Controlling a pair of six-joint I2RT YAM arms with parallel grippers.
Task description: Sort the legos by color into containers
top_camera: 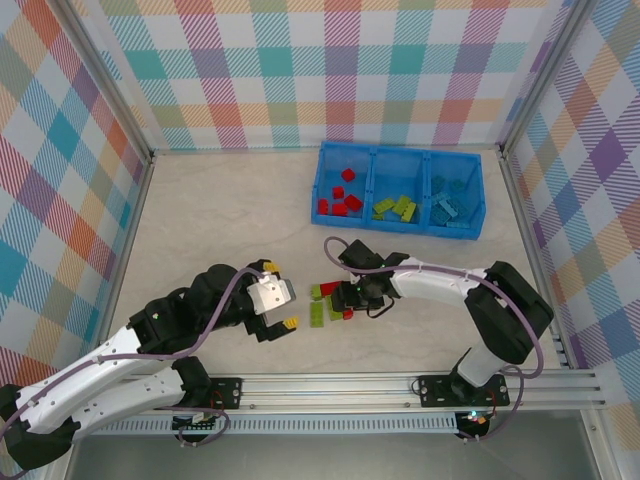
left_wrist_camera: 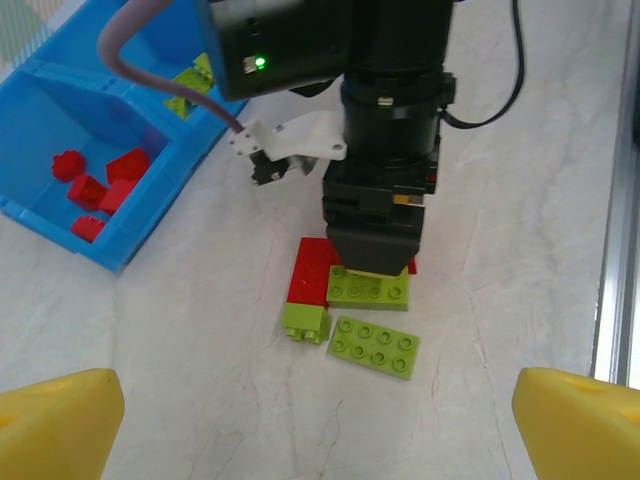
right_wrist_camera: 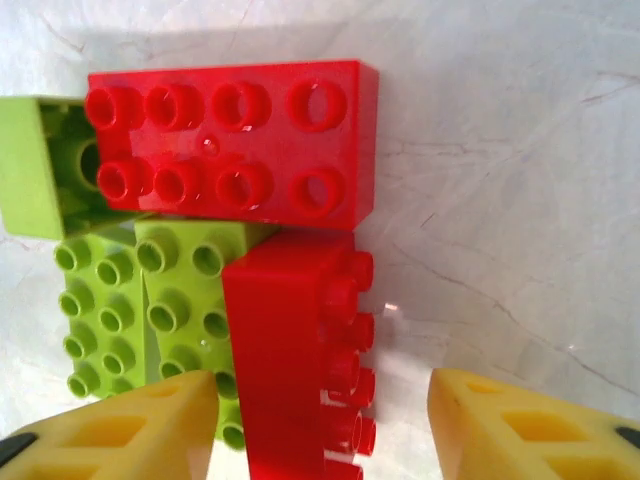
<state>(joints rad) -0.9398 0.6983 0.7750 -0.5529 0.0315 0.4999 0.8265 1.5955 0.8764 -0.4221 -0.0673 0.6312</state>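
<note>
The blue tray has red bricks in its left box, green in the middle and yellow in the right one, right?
No: the right box of the blue tray holds light blue bricks, not yellow, as the top external view shows. The red bricks on the left and green bricks in the middle are correct.

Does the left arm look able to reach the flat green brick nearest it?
Probably yes: the flat green brick lies uncovered before the left arm's open jaws, though the right arm hangs close behind.
</note>
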